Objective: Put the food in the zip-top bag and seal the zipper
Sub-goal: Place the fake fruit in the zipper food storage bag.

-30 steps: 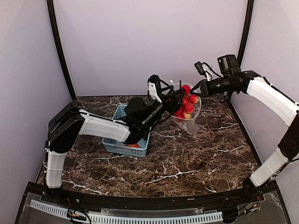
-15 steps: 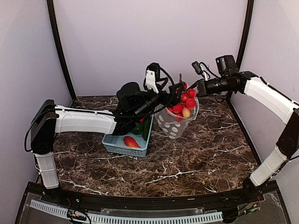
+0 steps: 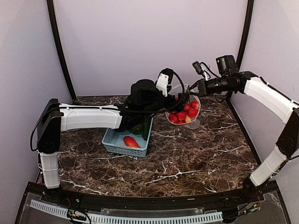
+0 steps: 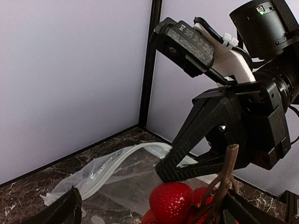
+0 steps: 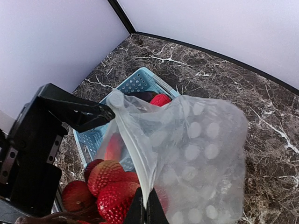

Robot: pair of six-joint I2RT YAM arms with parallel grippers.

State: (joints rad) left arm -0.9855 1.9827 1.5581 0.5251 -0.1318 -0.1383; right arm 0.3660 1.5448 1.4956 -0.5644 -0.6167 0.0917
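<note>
The zip-top bag (image 3: 190,111) is clear with white dots and hangs at the back of the table, its bottom down by the marble. My right gripper (image 3: 194,88) is shut on the bag's mouth edge (image 5: 135,163), fingertips pinched together (image 5: 145,211). The whitish zipper (image 4: 110,162) curves along the open mouth. A bunch of red tomatoes (image 3: 185,112) on a brown stem (image 4: 225,175) sits in the mouth. My left gripper (image 3: 180,99) stands open around the bunch, one finger (image 4: 63,211) wide to the left. Whether it touches the stem I cannot tell.
A light-blue slotted basket (image 3: 115,143) stands left of the bag, under my left arm. It holds an orange-red piece (image 3: 131,141), a green piece (image 3: 138,129), a red piece (image 5: 160,99) and a dark one (image 5: 145,95). Walls close the back and sides.
My left gripper has opened wide and has turned. The red bunch has sunk lower into the bag. The right gripper has stayed put.
</note>
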